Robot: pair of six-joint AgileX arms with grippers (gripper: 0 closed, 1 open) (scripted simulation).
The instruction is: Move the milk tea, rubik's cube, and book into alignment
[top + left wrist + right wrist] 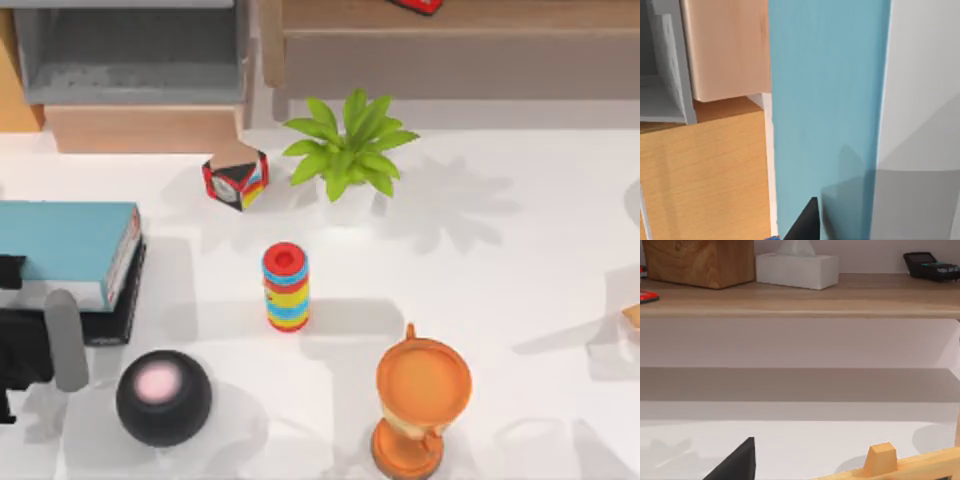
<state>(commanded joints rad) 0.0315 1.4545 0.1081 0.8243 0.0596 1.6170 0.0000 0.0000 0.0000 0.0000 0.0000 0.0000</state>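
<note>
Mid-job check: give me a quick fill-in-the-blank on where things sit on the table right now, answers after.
1. The book lies at the table's ____ edge in the top view.
2. The book's cover is coloured ____.
3. The striped milk tea stands between the potted plant and the orange ____.
4. The black sphere has a ____ spot on top.

Missing words: left; teal-blue; goblet; pink

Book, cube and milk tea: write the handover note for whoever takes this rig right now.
Left claw: hanging over the book.
Right claw: parked low above the table, facing the shelf.
Book: at the table's left edge, lying on a black slab.
Done: nothing lined up yet.
Left: all three placements, the book probably first.
</note>
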